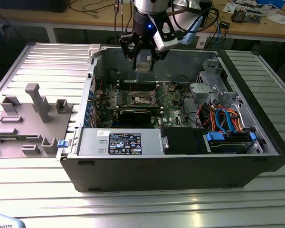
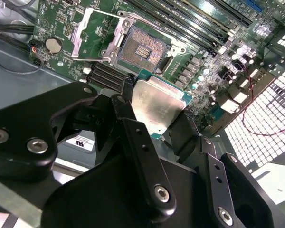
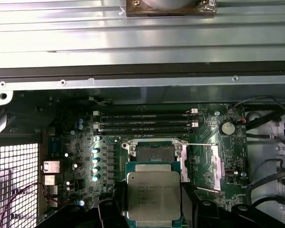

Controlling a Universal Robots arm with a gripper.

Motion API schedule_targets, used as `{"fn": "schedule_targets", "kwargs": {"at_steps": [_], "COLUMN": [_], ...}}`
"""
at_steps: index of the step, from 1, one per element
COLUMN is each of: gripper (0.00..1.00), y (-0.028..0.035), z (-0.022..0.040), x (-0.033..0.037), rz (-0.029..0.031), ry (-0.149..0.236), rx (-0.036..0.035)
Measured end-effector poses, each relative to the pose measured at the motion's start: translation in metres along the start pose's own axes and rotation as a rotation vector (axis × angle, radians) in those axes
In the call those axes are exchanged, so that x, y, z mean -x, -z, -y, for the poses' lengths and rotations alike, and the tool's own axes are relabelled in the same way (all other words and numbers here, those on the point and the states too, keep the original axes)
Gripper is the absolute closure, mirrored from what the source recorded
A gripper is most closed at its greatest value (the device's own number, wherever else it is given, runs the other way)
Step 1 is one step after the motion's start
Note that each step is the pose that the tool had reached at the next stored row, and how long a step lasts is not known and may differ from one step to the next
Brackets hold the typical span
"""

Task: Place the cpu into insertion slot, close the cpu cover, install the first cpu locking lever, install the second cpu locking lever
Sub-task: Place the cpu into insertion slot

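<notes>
My gripper (image 1: 142, 61) hangs above the open computer case, shut on the cpu (image 1: 142, 64), a flat square chip with a silvery top. In both wrist views the cpu (image 2: 156, 107) (image 3: 153, 192) sits between the black fingers (image 2: 133, 128), held by two opposite edges, well above the board. The insertion slot (image 2: 145, 47) (image 3: 154, 152) lies bare below it, its brownish contact field showing. The cpu cover (image 2: 92, 33) (image 3: 213, 166) is swung open beside the slot. Thin wire locking levers (image 2: 133, 18) (image 3: 199, 145) stand raised around the socket.
Long black memory slots (image 3: 145, 124) run beside the socket on the green board (image 1: 168, 102). A power supply (image 1: 121, 142) and drive bay with blue and orange cables (image 1: 228, 118) fill the case's near side. Grey fixtures (image 1: 35, 102) stand on the ribbed table at the exterior view's left.
</notes>
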State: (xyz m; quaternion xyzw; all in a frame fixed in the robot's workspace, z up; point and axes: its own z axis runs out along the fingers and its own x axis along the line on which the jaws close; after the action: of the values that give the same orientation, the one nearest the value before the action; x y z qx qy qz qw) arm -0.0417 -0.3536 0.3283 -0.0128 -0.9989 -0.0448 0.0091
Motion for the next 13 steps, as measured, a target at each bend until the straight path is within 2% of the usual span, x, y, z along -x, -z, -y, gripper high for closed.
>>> {"fn": "schedule_targets", "kwargs": {"at_steps": [13], "gripper": [0.45], "y": [-0.0064], "z": [0.0007], "x": [0.0001], "rz": [0.0], "ry": [0.0], "rx": [-0.0001]}}
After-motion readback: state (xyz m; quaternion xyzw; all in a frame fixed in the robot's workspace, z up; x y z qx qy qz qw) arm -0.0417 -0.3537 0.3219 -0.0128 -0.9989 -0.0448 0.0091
